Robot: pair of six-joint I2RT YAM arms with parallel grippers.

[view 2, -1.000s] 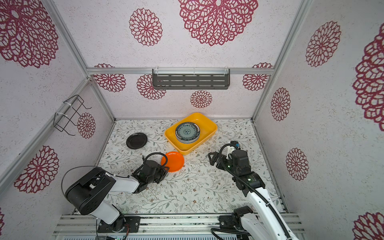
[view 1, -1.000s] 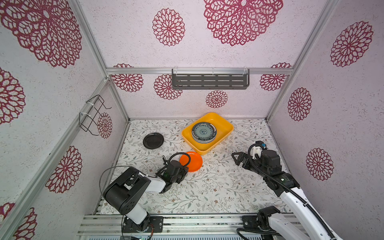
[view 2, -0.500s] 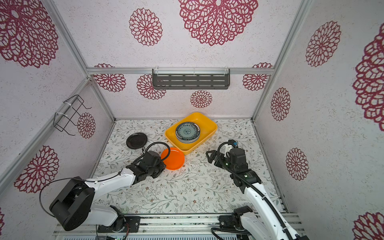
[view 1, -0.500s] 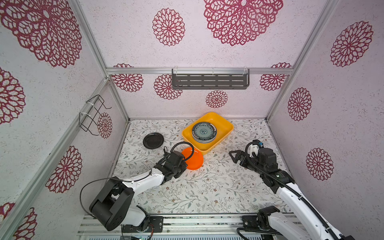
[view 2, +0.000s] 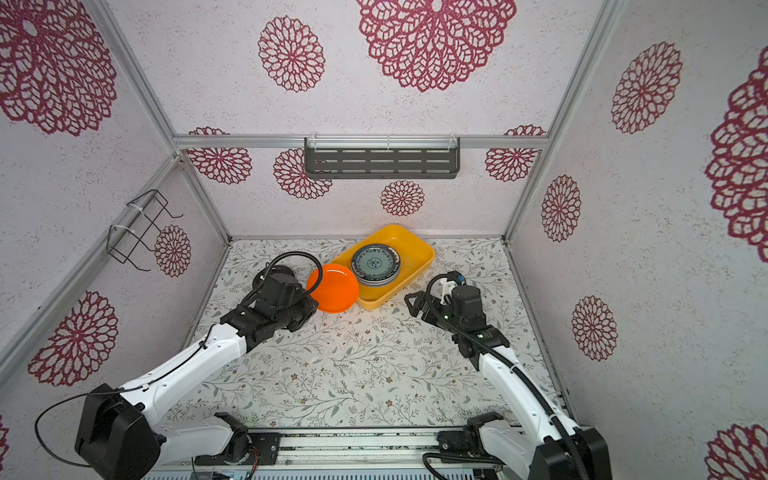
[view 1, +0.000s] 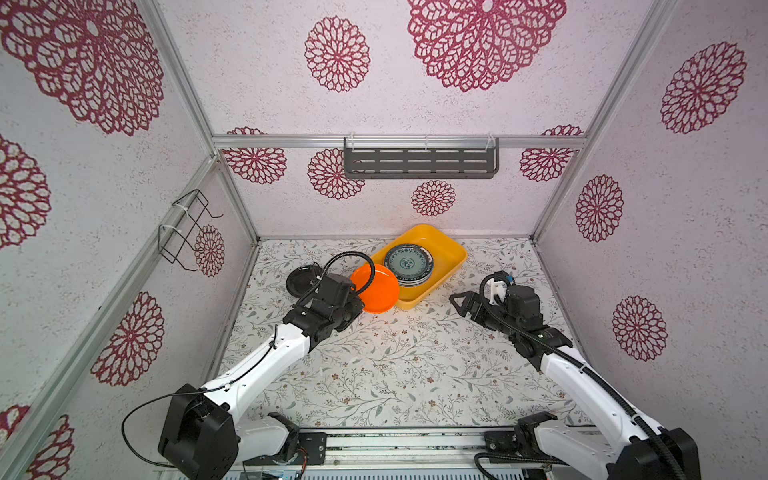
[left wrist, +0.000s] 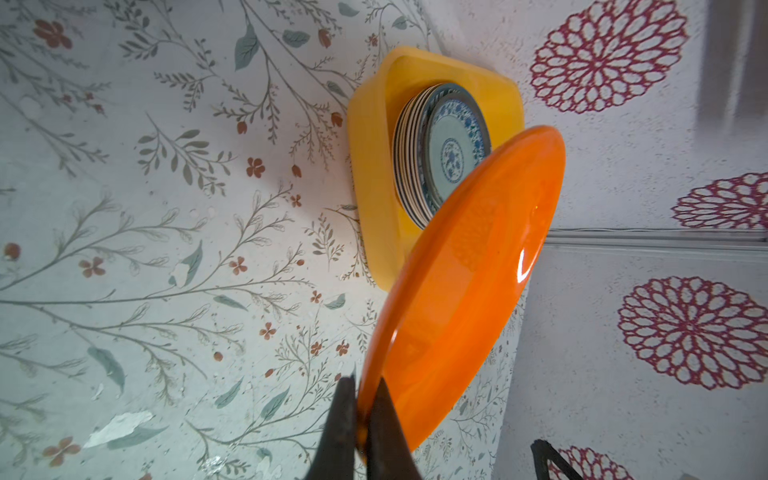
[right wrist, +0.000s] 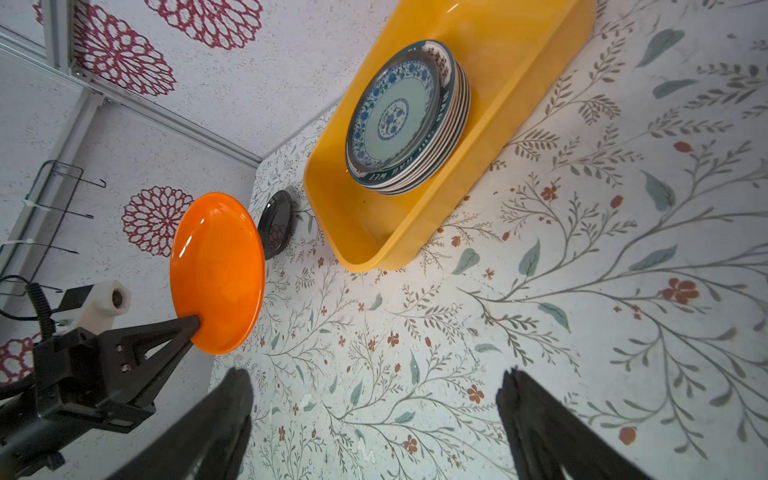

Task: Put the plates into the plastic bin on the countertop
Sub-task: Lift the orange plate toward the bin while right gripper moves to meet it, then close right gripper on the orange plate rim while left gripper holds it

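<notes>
The left gripper (left wrist: 365, 386) was clamped on the rim of the orange plate (view 1: 376, 289), holding it tilted just beside the bin (view 1: 449, 254). A stack of plates (view 1: 409, 264) sat inside the bin, a teal one on top. A black plate (view 1: 300, 279) lay on the countertop (view 1: 395, 357) further left. The right gripper (right wrist: 374, 376) hung near the bin, jaws wide apart and empty.

Plate stack (view 1: 409, 264) in bin (view 1: 448, 252); countertop plate (view 1: 296, 282) left
</notes>
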